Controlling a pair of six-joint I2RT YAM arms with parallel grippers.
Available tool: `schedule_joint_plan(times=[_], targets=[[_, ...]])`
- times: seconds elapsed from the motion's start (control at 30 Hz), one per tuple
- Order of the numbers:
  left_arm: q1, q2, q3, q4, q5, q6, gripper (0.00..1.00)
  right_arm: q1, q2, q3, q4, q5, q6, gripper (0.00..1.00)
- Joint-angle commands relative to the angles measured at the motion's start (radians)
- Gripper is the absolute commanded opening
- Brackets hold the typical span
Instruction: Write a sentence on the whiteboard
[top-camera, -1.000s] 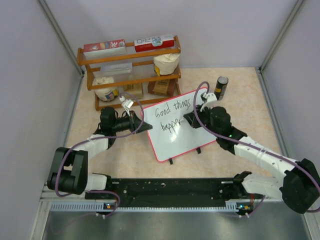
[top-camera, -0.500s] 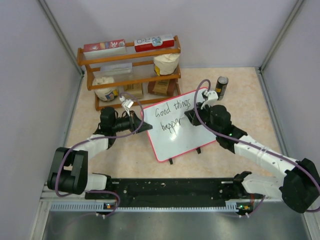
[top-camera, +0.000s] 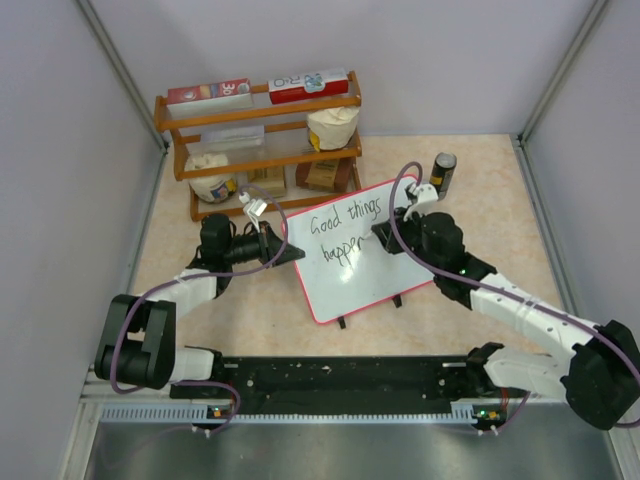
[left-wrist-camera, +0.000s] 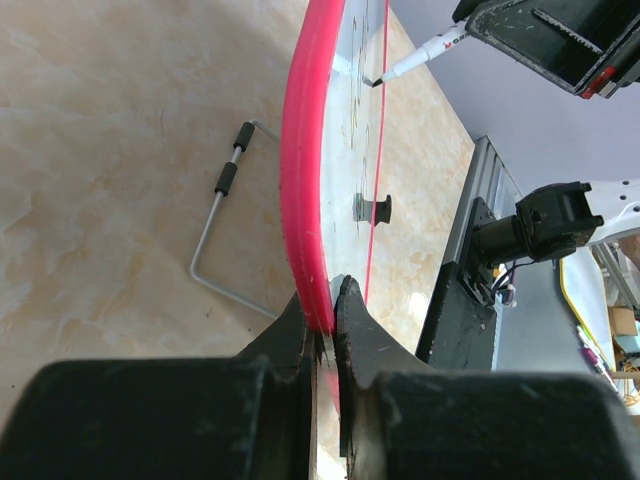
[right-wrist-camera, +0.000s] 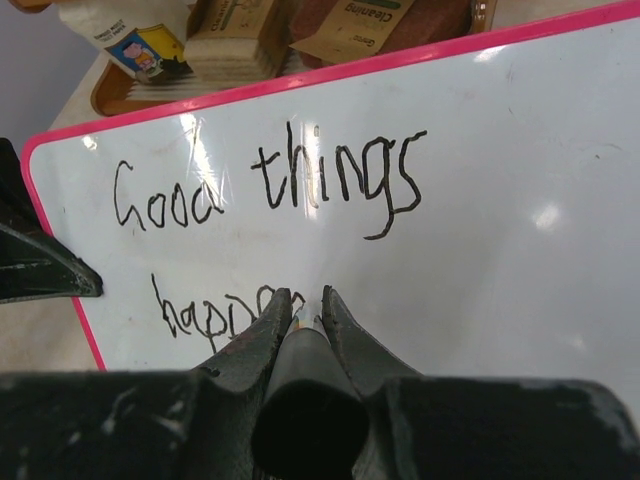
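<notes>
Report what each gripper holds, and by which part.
Left gripper: the glossy white whiteboard with red-pink frame, pinched at its left frame edge. Right gripper: a white-barrelled black marker, clamped round its barrel, tip at the board.

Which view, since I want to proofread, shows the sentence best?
Right wrist: the sentence fills the frame, its second line partly behind the right gripper. Top external shows it tiny; left wrist sees the whiteboard edge-on, text unreadable.

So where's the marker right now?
Top of the left wrist view: the marker, clamped in the right gripper, touches the whiteboard at the end of line two of the sentence.
</notes>
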Motion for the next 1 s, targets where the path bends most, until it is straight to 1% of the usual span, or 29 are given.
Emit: schedule_joint_plan(times=[0.0, 0.4, 0.7, 0.97], targets=[[-0.035, 0.019, -0.054, -0.093, -0.021, 0.237, 0.0, -0.012, -0.027, -0.026, -0.019, 0.028, -0.025, 0.0], [-0.035, 0.022, -0.053, -0.095, -0.021, 0.237, 0.0, -0.012, -0.048, -0.063, -0.016, -0.007, -0.027, 0.0], [-0.035, 0.02, -0.053, -0.095, -0.022, 0.237, 0.0, -0.012, -0.101, -0.02, -0.001, -0.001, -0.019, 0.0], [-0.035, 0.019, -0.054, -0.093, -0.022, 0.237, 0.0, -0.014, -0.048, 0.043, 0.01, 0.028, -0.022, 0.0]])
